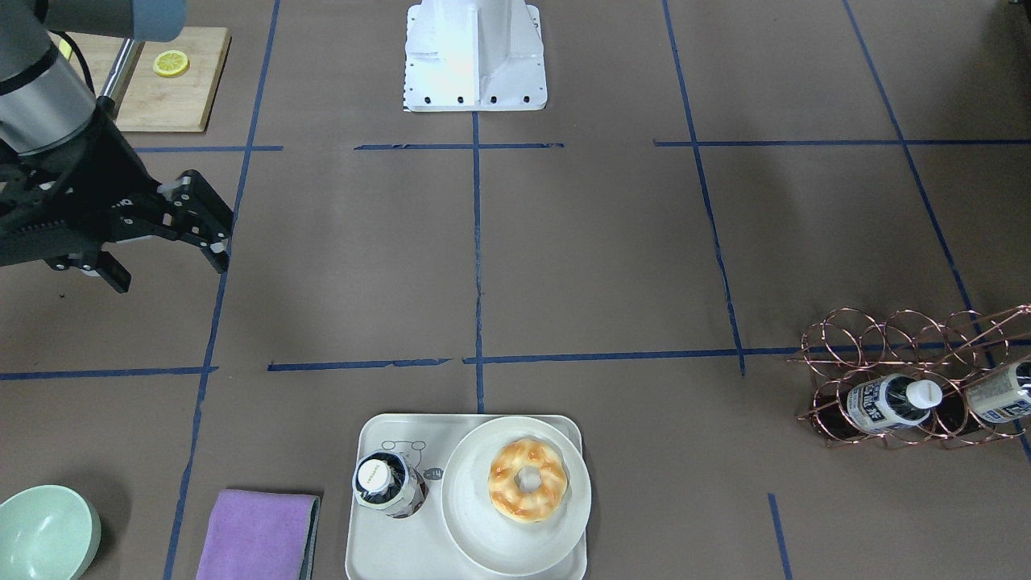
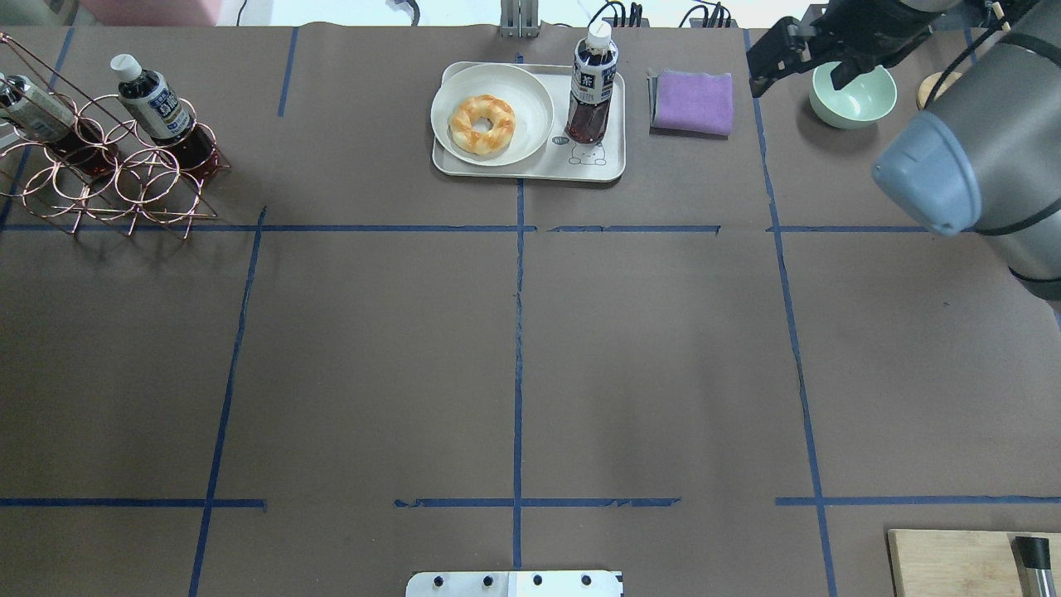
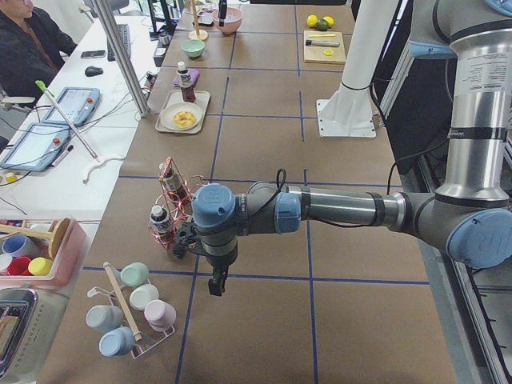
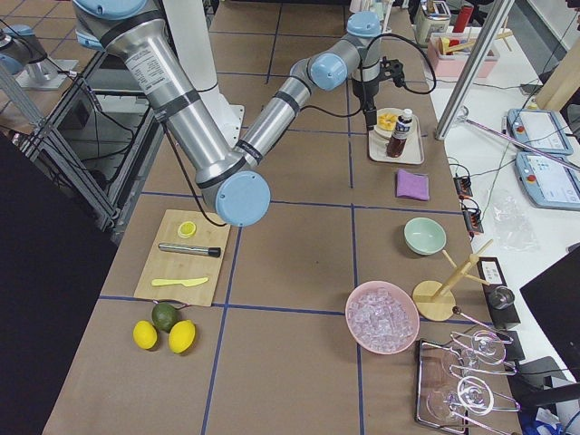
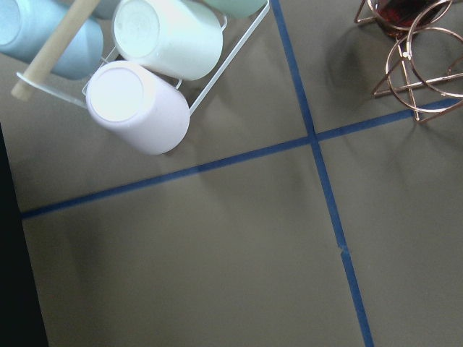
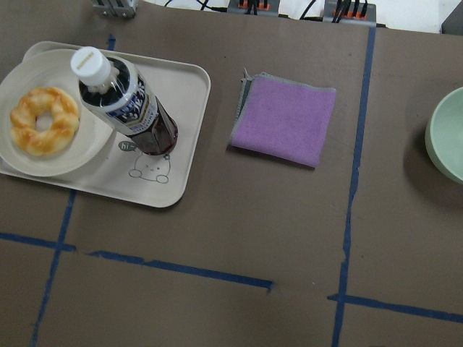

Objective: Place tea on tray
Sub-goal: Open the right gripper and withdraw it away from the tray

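The tea bottle stands upright on the cream-white tray, beside a round plate. It also shows in the overhead view and the right wrist view, with the tray's bear drawing at its foot. My right gripper is open and empty, raised above the table and well apart from the tray; in the overhead view my right gripper hangs between cloth and bowl. My left gripper shows only in the exterior left view, near the copper rack; it is open.
A copper wire rack holds two more bottles. A donut lies on the round plate. A purple cloth and a green bowl lie right of the tray. A wooden board and a mug rack are near.
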Robot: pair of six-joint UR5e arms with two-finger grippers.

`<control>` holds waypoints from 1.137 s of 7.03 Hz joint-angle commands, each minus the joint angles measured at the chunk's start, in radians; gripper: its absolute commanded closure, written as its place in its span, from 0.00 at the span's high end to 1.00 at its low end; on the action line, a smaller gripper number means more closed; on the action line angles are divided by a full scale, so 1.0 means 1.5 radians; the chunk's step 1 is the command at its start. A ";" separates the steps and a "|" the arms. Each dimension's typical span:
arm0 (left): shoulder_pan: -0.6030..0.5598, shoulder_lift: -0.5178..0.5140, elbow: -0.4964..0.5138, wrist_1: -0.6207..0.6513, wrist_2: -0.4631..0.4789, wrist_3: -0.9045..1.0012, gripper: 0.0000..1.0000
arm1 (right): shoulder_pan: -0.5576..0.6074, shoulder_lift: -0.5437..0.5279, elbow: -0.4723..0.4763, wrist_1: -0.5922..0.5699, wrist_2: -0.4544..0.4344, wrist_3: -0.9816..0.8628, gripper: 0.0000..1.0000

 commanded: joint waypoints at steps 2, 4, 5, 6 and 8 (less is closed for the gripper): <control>0.002 0.027 0.005 -0.008 -0.034 -0.070 1.00 | 0.082 -0.122 0.027 0.001 0.089 -0.141 1.00; 0.006 0.040 0.005 -0.009 -0.036 -0.071 1.00 | 0.158 -0.213 0.025 0.000 0.126 -0.294 1.00; 0.007 0.041 0.004 -0.009 -0.035 -0.071 1.00 | 0.182 -0.249 0.023 -0.001 0.126 -0.335 1.00; 0.022 0.041 0.004 -0.009 -0.033 -0.071 1.00 | 0.207 -0.292 0.021 0.001 0.127 -0.397 1.00; 0.049 0.045 0.005 -0.008 -0.033 -0.072 1.00 | 0.267 -0.354 0.002 0.002 0.139 -0.492 1.00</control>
